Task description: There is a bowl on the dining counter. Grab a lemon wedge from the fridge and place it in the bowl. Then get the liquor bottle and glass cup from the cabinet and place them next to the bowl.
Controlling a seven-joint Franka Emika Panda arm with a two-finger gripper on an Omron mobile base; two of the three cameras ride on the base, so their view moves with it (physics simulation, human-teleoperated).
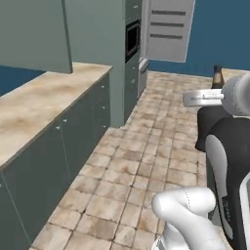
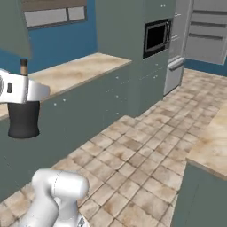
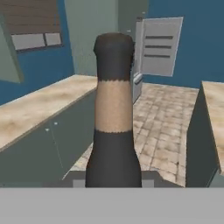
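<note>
The arm carries the liquor bottle (image 3: 113, 131) upright in the air, above the tiled floor (image 1: 146, 161) of the kitchen aisle. Its fingers are closed round the bottle's dark body, high up; the neck, with its tan band and dark cap, rises straight up before the hand. From the side the bottle (image 1: 218, 77) pokes up behind the white wrist. A long bench (image 1: 44, 102) with a marbled top runs along one side. At the far end the fridge (image 3: 155, 48) stands with its door swung open, shelves showing.
</note>
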